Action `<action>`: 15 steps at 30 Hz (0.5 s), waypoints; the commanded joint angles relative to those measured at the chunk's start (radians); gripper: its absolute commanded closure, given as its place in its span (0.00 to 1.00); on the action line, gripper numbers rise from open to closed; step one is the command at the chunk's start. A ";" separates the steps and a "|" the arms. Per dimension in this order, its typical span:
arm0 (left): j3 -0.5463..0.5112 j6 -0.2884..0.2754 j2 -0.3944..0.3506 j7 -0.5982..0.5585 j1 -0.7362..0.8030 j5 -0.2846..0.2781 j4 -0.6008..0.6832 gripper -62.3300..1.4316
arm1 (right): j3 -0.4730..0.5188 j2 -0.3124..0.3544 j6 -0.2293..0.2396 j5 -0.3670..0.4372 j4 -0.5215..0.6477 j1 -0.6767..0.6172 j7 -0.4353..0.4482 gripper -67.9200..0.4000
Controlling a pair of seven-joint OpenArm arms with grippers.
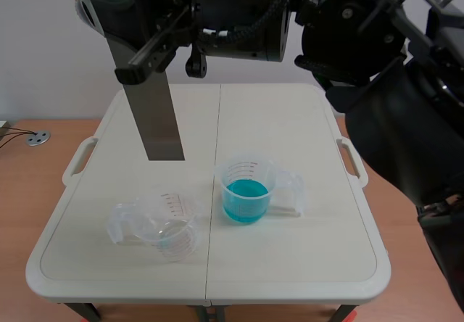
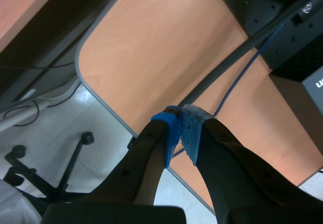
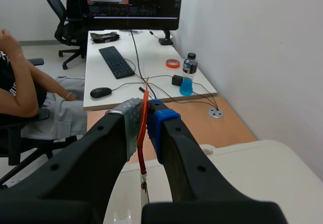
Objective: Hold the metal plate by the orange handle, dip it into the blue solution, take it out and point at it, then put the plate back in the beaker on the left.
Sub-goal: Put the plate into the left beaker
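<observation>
Two grippers: I have a left gripper (image 2: 180, 133) and a right gripper (image 3: 146, 119).
Left gripper: my two pads are pressed flat together with nothing between them. It looks down at a brown desk (image 2: 166, 57) and the floor, away from the job.
Right gripper: squeezed tight on the orange handle (image 3: 144, 108), high above the table (image 1: 290, 119).
Metal plate (image 1: 156, 112): it hangs from the handle in the air. Its long side runs up and down, and its low end points at the table. It is not in any beaker.
Clear beaker (image 1: 163, 228): it stands on the left part of the table, almost under the plate's low end but closer to me.
Blue beaker (image 1: 246, 191): it stands near the clear one, on its right, with the blue solution (image 1: 245, 200) in the bottom part. It is lower than the plate and to the right of the plate's low end.
Next move: I think my right arm, the one with the plate, must carry it right and a bit toward me, then go straight down, end first, into the blue.
Watch out: the plate is long and the beaker looks light, so a bump on the rim may tip it.
</observation>
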 commanded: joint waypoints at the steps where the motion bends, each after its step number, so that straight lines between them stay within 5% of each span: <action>1: -0.007 -0.002 -0.003 0.014 -0.008 -0.003 0.004 0.93 | -0.007 -0.011 0.008 0.014 0.022 0.017 0.001 0.98; 15: -0.006 -0.002 -0.003 0.050 -0.014 -0.005 0.004 0.93 | -0.049 -0.016 0.008 0.011 0.022 -0.026 -0.020 0.97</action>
